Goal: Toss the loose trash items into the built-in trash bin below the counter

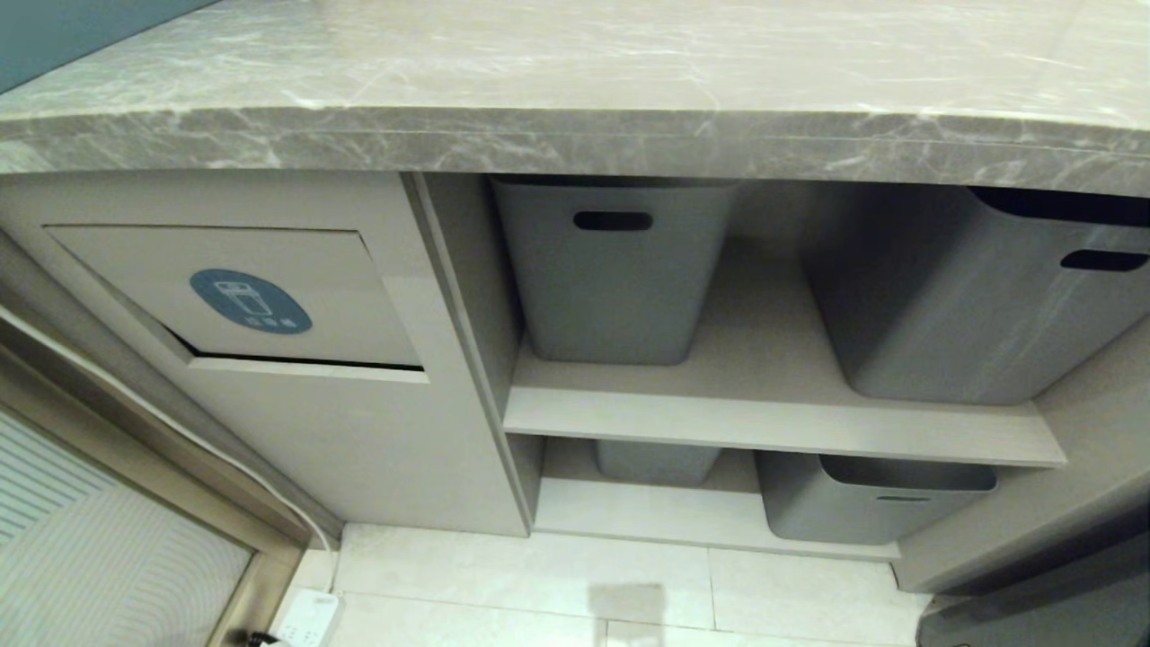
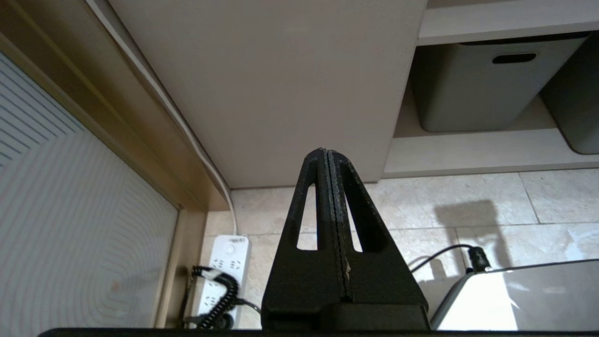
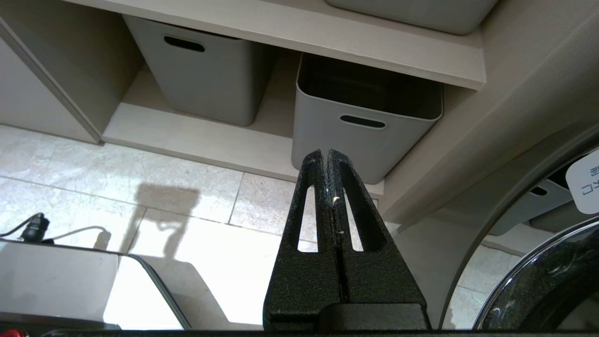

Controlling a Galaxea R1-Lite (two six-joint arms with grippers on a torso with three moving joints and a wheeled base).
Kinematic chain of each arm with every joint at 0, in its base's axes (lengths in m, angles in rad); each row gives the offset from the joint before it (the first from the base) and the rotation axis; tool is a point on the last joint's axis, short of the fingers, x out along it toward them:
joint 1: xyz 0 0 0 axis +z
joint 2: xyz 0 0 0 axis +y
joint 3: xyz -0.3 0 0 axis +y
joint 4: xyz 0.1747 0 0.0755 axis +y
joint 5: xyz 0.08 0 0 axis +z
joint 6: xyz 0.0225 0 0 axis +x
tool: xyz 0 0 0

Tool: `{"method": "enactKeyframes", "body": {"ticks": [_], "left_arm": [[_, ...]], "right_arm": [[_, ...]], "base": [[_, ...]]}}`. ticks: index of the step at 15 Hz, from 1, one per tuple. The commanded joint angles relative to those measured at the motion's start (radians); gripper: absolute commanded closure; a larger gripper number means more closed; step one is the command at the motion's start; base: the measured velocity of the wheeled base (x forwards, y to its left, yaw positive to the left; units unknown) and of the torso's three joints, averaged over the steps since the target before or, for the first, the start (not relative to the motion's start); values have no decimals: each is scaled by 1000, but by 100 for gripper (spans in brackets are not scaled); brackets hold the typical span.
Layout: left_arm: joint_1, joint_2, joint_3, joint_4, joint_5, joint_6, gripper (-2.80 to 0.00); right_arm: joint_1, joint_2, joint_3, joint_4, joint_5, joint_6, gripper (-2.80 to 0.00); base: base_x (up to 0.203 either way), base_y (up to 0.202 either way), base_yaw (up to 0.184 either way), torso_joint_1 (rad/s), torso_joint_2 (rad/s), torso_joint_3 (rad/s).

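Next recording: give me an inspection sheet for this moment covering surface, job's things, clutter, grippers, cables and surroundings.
Surface: counter, grey marble look, nothing seen on the part in view.
Job's things: bin flap with blue sticker in the beige cabinet front below the counter's left part; a dark gap shows along its lower edge. Trash: nothing seen.
Clutter: nothing seen.
Grippers: left gripper shut and empty, low by the cabinet; right gripper shut and empty, low before a lower tub.
Cables: white cable down the cabinet's left side to a power strip on the floor; coiled black cord beside it.
Surroundings: grey tubs on two shelves, tiled floor.
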Motion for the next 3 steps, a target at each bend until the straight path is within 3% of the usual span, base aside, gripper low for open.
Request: {"method": "enactKeyframes", "body": {"ticks": [1,3], "left_arm": [[0,-5,3,-5,-1,12,0],[0,-5,4,-6,-2,17,0]], "right_arm": [[0,1,0,2,0,-3,0],[0,1,-2,2,-3,5,0]], "base": [[0,0,0,0,0,0],[0,0,0,0,0,0]]}}
